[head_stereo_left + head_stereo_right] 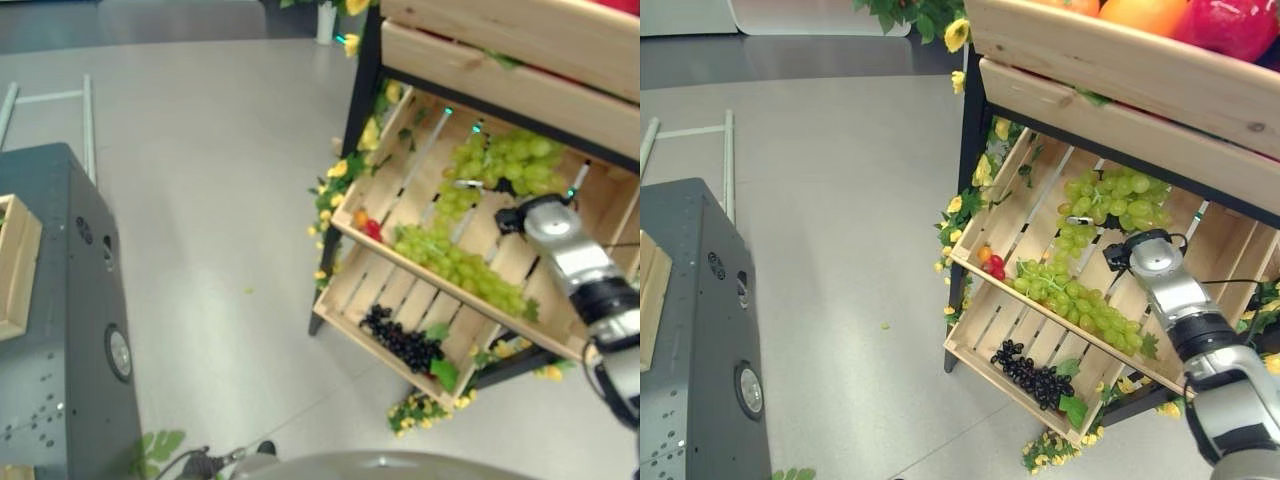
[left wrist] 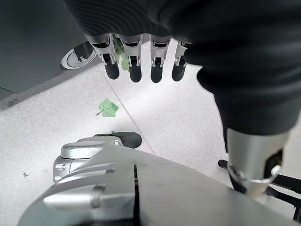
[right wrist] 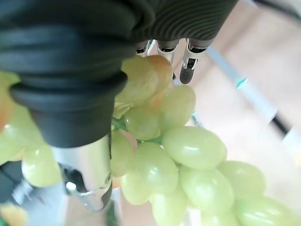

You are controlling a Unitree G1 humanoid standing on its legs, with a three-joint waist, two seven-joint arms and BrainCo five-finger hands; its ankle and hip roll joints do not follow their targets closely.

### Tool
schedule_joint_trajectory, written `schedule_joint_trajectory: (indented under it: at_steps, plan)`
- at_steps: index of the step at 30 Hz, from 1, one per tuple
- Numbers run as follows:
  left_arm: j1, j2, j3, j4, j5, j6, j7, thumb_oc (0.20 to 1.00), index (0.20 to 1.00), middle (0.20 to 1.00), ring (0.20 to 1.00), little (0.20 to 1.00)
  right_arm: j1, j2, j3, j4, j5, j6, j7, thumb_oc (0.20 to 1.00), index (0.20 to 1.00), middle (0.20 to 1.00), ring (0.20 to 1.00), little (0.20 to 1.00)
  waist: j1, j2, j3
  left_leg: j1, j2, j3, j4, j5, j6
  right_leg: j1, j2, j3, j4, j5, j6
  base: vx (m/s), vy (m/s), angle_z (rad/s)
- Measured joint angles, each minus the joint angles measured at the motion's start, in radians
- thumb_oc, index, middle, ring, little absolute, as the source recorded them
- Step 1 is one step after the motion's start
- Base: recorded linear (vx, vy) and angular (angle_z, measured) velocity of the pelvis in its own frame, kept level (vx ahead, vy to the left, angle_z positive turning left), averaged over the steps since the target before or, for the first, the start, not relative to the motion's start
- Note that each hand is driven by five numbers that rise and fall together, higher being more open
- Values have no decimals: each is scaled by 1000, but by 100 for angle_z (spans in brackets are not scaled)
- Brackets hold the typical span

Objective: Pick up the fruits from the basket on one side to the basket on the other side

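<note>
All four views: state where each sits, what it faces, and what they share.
Left eye view: head, looking down at the wooden rack with green grapes; right arm reaches in.
Right eye view: same scene, black grapes on the lower shelf.
Left wrist view: faces the floor past the left robot hand.
Right wrist view: right robot hand against those green grapes.

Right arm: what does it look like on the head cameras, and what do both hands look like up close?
The right arm is silver-grey with black joint bands. The right hand and left hand have dark ribbed covers and silver, dark-tipped fingers.
</note>
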Motion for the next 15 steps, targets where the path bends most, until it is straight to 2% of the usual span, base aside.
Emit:
schedule_joint_trajectory:
  at_steps: [4, 6, 8, 15]
  plan:
    - [-8, 8, 0, 2, 4, 4, -3, 1000, 1000, 1000, 1000, 1000, -115, -91, 131, 4, -228, 31, 23, 1000, 1000, 1000, 1000, 1000, -26, -4, 1, -5, -1, 0, 0, 1, 1, -5, -1, 0, 0, 0, 0, 0, 0, 0]
    - [-12, 11, 0, 15, 31, 9, -17, 1000, 1000, 1000, 1000, 1000, -210, -190, 215, -13, -292, 29, 55, 1000, 1000, 1000, 1000, 1000, -27, -7, -1, -4, -1, 1, 0, 1, 1, -6, -1, 0, 0, 0, 0, 0, 0, 0]
    - [-16, 12, 0, 19, 39, 13, -31, 1000, 1000, 1000, 1000, 1000, -239, -206, 275, -29, -333, 29, 88, 1000, 1000, 1000, 1000, 1000, -35, -8, -2, -5, -1, 2, 0, 1, 1, -7, -2, 0, 0, 0, 0, 0, 0, 0]
    - [-23, 13, 0, 20, 39, 17, -48, 1000, 1000, 1000, 1000, 1000, -246, -207, 289, -55, -372, 24, 134, 1000, 1000, 1000, 1000, 1000, -28, -7, -2, -6, -1, 1, 0, 1, 1, -8, -2, 0, 0, 0, 0, 0, 0, 0]
